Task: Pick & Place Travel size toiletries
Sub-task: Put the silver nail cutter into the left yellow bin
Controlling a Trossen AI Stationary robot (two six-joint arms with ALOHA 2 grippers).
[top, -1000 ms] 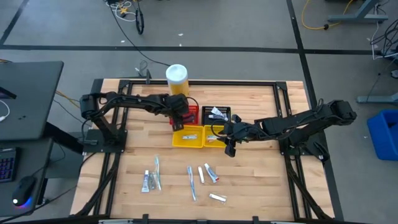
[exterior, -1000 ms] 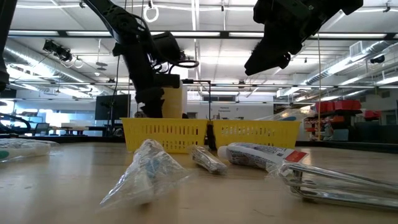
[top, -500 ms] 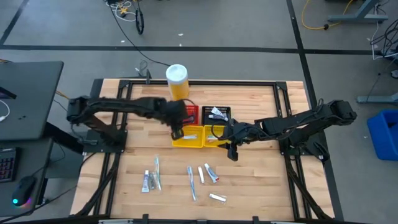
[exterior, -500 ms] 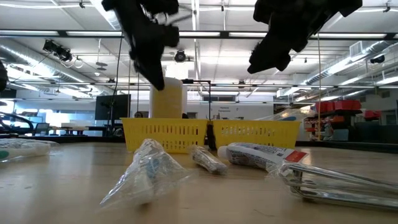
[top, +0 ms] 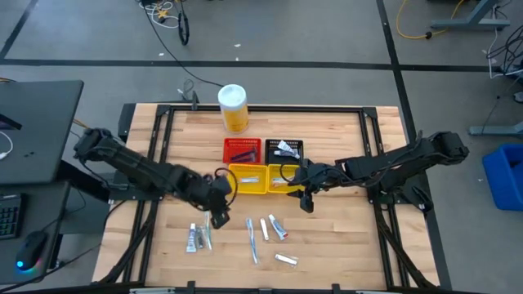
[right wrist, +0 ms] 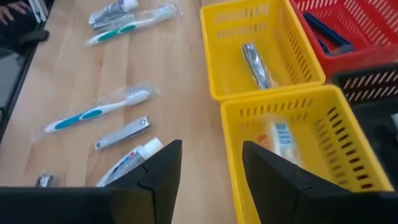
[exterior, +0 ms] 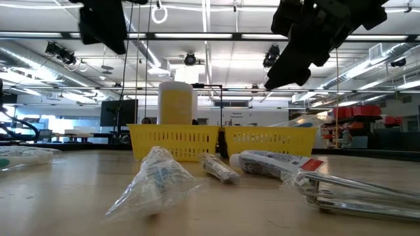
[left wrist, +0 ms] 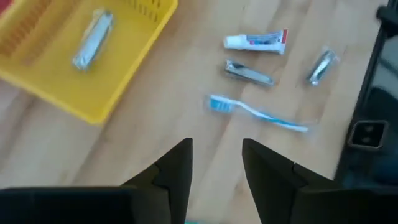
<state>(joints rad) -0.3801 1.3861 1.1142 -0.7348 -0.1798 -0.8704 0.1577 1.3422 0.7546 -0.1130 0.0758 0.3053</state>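
Pale wooden table (top: 327, 237), left gripper (top: 219, 219) fingers apart, empty, at seven o'clock of yellow mesh baskets (top: 248, 180), right gripper (top: 306, 201) likewise parted, at four o'clock.

A tall yellow canister (top: 233, 109) with a white lid stands at the far edge of the wooden desk (top: 335, 237). Nearer the middle sit a red basket (top: 243, 151), a black basket (top: 285, 150) and two yellow baskets (top: 248, 180), side by side.

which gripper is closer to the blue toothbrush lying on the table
Left. The left gripper hangs just beside the blue toothbrush; the right gripper is farther off, near the yellow baskets.
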